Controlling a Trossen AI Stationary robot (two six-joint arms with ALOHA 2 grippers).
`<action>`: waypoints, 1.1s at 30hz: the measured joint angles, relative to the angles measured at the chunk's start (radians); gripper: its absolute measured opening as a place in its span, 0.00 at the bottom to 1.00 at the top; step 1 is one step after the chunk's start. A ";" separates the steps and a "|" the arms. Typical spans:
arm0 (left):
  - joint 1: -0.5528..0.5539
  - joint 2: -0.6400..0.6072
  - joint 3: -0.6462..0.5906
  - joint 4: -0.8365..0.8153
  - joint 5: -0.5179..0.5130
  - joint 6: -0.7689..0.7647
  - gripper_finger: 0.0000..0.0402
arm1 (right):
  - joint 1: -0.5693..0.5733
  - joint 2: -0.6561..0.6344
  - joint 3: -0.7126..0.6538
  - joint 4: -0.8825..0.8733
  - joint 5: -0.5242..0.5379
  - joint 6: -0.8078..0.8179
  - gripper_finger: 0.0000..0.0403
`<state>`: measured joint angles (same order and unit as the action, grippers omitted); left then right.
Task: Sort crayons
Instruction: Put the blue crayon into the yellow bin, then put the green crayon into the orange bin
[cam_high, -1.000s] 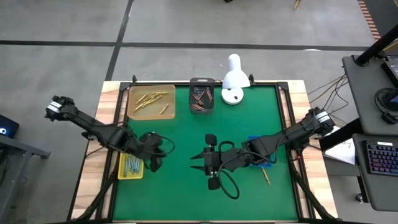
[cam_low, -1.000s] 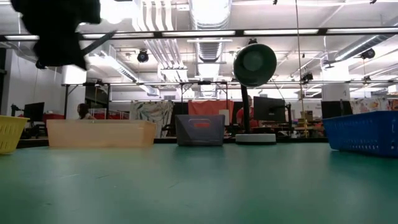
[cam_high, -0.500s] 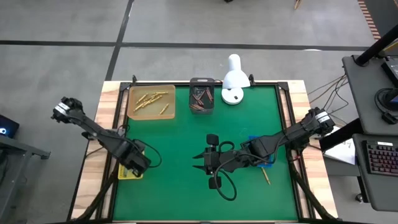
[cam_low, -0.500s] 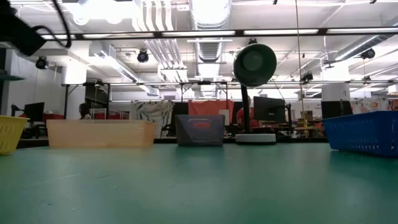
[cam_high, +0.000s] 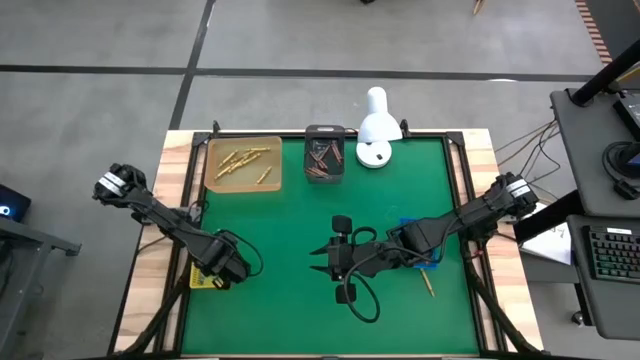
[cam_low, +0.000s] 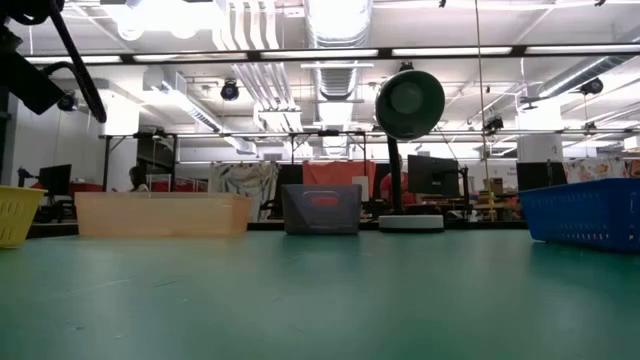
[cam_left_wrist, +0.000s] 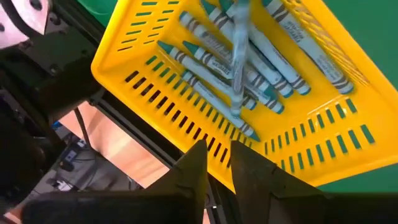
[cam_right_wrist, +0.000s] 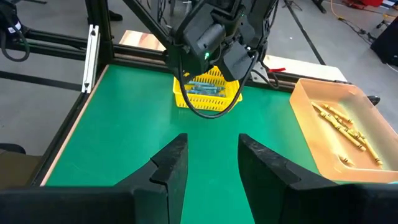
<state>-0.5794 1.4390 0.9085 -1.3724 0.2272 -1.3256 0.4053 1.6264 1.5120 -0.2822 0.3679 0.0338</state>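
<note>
My left gripper (cam_left_wrist: 217, 168) hangs over the yellow tray (cam_high: 204, 274) at the table's left edge, pointing steeply down, its fingers a little apart with nothing between them. Several blue-green crayons (cam_left_wrist: 261, 59) lie in that tray. One more blue-green crayon (cam_left_wrist: 237, 68) shows blurred above them, clear of the fingertips. My right gripper (cam_right_wrist: 211, 162) hovers open over the middle of the green mat (cam_high: 300, 220), touching nothing. A single loose crayon (cam_high: 428, 285) lies on the mat near the right arm.
An orange tray (cam_high: 243, 163) with yellowish crayons and a dark tray (cam_high: 325, 155) with brown and red ones stand at the far edge, beside a white lamp (cam_high: 375, 125). A blue tray (cam_high: 425, 255) sits partly under the right arm. Bare mat lies between the arms.
My left gripper has gone from above the mat toward the table's left and near edges, over the yellow tray, sinking and tipping until it points steeply down. In the low view it has passed out at the top left.
</note>
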 joint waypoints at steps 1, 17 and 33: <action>0.000 0.002 0.000 0.000 0.000 0.007 0.14 | 0.000 0.000 0.000 0.000 0.000 0.000 0.32; -0.001 0.000 0.165 0.000 -0.251 0.134 0.18 | 0.002 0.000 0.000 -0.150 -0.001 0.169 0.32; 0.001 -0.007 0.381 0.371 -0.806 0.891 0.12 | 0.009 0.000 -0.001 -0.379 -0.031 0.436 0.26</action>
<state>-0.5789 1.4323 1.2896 -1.0016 -0.5789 -0.4347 0.4143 1.6268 1.5112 -0.6610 0.3366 0.4700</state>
